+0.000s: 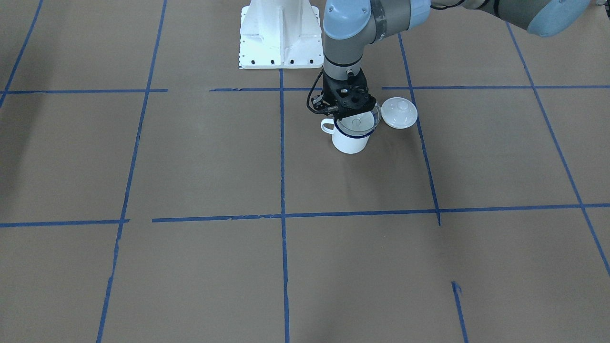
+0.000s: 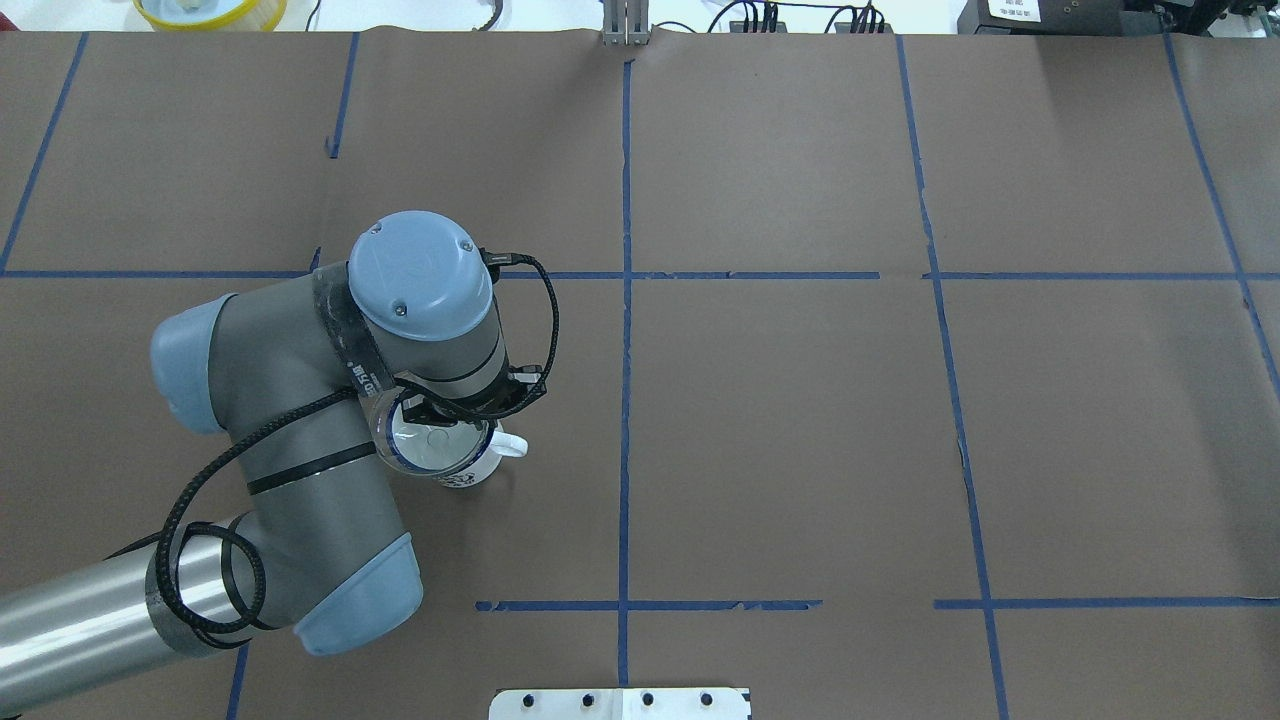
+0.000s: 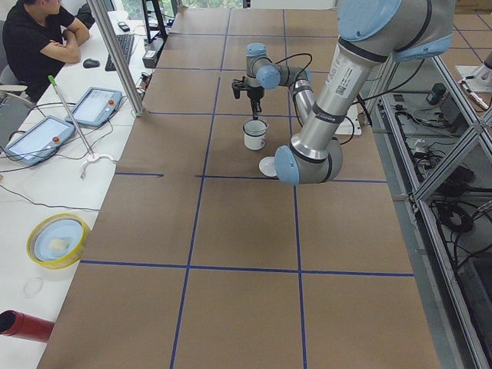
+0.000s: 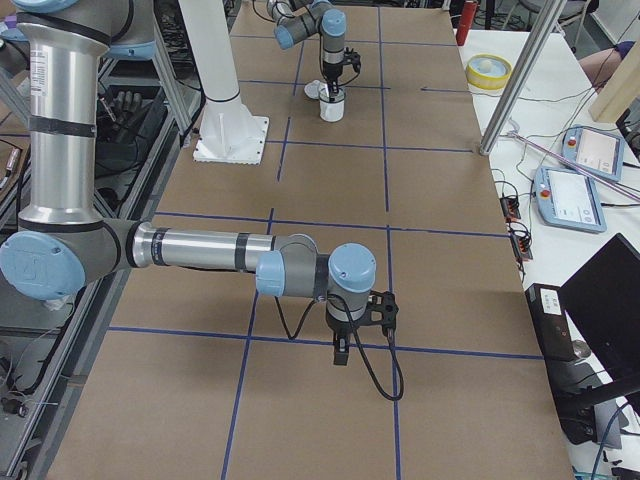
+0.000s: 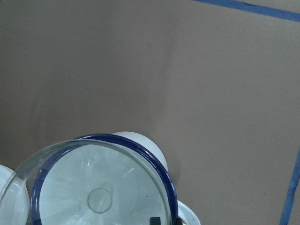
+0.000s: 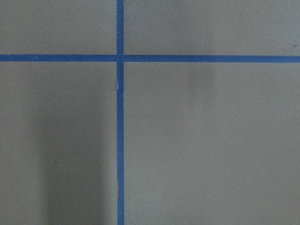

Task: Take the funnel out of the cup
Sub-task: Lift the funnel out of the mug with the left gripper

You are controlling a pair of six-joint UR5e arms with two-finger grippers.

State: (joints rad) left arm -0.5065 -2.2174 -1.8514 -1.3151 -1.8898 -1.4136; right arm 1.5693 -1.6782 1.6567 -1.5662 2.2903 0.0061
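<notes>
The white cup (image 1: 350,141) with a dark blue rim stands on the brown table, its handle toward the table's middle. The clear funnel (image 1: 358,122) sits in its mouth, tilted, with its rim jutting past the cup's rim toward the lid. My left gripper (image 1: 351,108) comes down from above, and its fingertips (image 5: 156,220) pinch the funnel's rim at the handle side. The left wrist view shows the funnel (image 5: 100,200) offset from the cup's blue rim (image 5: 140,152). My right gripper (image 4: 340,357) hangs over bare table far from the cup; it is open.
A white domed lid (image 1: 399,113) with a knob lies on the table just beside the cup. The robot's white base (image 1: 279,35) stands behind it. Blue tape lines (image 1: 283,214) cross the brown table. A yellow bowl (image 2: 210,10) sits at the far edge.
</notes>
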